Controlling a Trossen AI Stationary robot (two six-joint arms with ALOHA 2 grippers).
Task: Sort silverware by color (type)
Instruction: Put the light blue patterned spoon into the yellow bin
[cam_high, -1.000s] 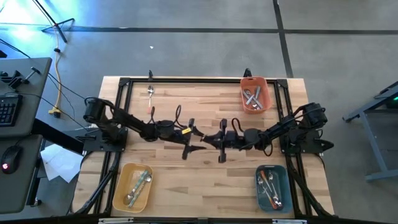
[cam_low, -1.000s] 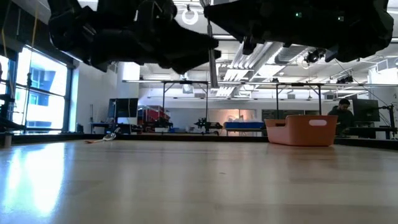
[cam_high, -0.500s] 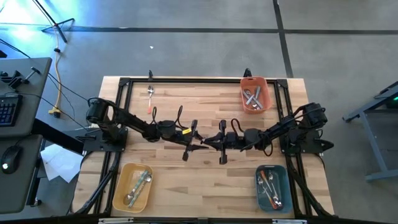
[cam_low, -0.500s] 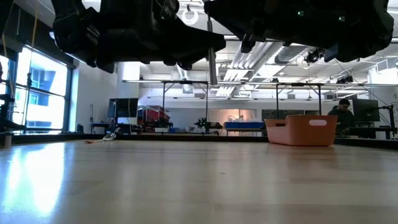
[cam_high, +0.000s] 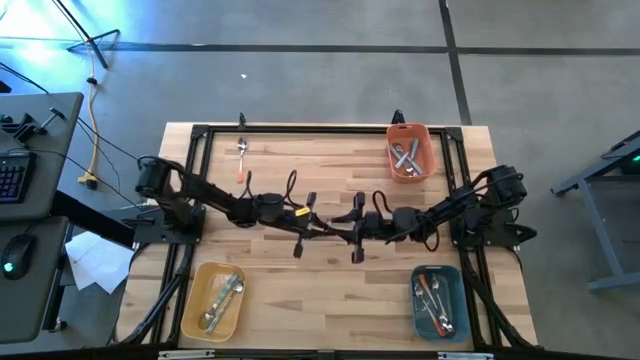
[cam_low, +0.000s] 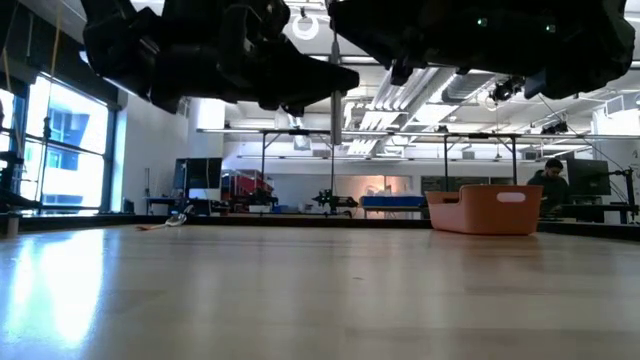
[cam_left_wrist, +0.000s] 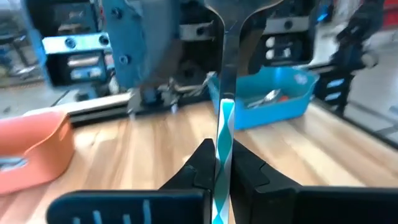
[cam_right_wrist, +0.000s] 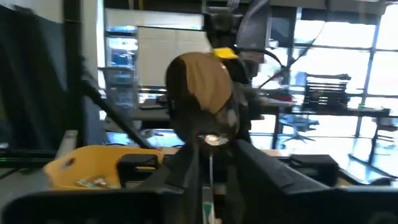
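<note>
Left gripper (cam_left_wrist: 219, 177) nearer right gripper (cam_right_wrist: 208, 180)

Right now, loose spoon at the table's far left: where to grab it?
Take the spoon by its orange handle, straight down from above, closing across it. It lies flat and alone, head toward the far edge; the handle is the straight, narrow part.

My wooden bench (cam_high: 330, 290) carries an orange bin (cam_high: 410, 152), a yellow tray (cam_high: 213, 300) and a blue tray (cam_high: 437, 301). Beyond it, a person (cam_low: 551, 176) sits at a desk.
</note>
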